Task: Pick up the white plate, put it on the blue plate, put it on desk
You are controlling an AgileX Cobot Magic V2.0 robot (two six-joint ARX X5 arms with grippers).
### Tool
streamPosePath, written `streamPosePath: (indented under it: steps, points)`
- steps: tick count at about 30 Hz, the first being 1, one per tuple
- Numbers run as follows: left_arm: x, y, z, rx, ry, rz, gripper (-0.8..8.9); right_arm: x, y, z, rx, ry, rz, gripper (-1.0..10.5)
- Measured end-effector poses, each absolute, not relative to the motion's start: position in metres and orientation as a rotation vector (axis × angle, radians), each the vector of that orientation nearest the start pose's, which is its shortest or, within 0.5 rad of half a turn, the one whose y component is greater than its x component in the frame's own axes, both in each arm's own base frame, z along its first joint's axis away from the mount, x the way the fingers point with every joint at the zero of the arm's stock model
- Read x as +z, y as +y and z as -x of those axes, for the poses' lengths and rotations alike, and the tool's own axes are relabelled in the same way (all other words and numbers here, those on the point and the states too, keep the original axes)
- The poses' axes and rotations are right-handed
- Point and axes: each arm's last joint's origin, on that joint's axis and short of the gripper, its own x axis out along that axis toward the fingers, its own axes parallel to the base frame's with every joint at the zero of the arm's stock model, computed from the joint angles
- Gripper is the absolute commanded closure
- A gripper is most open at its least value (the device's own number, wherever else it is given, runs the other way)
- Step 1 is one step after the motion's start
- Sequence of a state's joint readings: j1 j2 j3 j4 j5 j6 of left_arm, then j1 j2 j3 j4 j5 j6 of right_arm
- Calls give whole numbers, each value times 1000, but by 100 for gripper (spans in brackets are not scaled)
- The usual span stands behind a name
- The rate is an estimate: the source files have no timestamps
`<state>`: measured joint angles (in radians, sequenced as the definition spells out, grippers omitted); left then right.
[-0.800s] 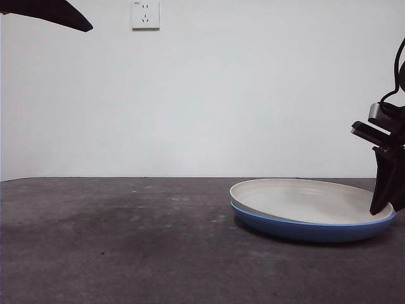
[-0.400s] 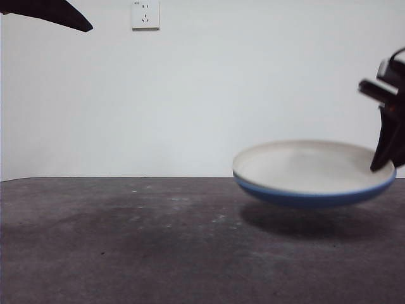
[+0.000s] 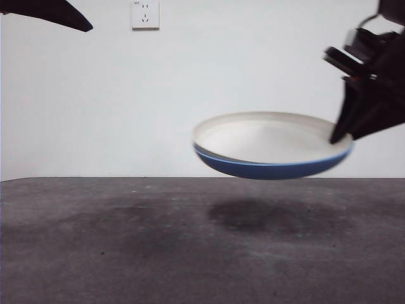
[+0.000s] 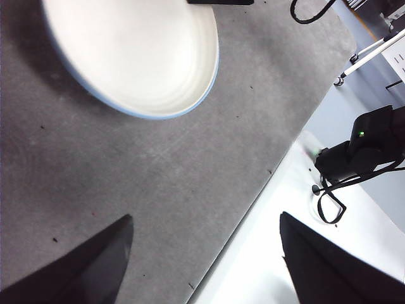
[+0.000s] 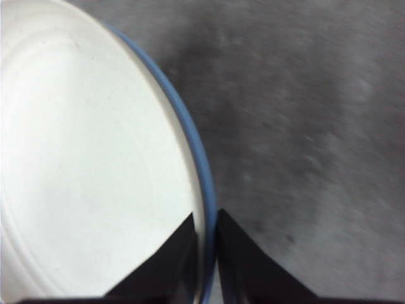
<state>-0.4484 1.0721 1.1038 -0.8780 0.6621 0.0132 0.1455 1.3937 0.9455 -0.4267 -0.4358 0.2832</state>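
The white plate [image 3: 266, 136] lies nested inside the blue plate [image 3: 266, 168], and both hang in the air well above the desk [image 3: 126, 240], tilted slightly. My right gripper [image 3: 338, 136] is shut on the stacked rims at their right edge; the right wrist view shows its jaws pinching the white plate [image 5: 82, 177] and blue rim [image 5: 196, 164] at the right gripper [image 5: 205, 240]. The left wrist view looks down on the stack, the white plate [image 4: 133, 50] above the desk [image 4: 158, 171]. My left gripper [image 4: 202, 253] is open, high and apart from them.
A wall socket [image 3: 145, 14] sits on the white wall behind. The left arm shows as a black tip [image 3: 50, 12] at the top left. The desk's edge [image 4: 253, 196] runs close to a white floor with a black device [image 4: 354, 152] and cables.
The right gripper has lifted both stacked plates off the desk and carried them up and to the left. Their shadow now lies on the desk beneath. The left arm has not moved.
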Motion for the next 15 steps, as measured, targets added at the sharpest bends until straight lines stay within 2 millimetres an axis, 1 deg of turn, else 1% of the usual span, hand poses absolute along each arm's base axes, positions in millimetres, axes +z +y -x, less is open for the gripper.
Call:
streamPosePath:
  steps: [4, 9, 15]
  points:
    - [335, -101, -170, -1046, 877, 84, 443, 238, 74, -282, 451, 953, -373, 936]
    - [335, -101, -170, -1046, 877, 84, 443, 221, 99, -292, 484, 999, -373, 936]
    - [335, -101, -170, -1046, 877, 84, 443, 199, 122, -302, 495, 1041, -383, 936]
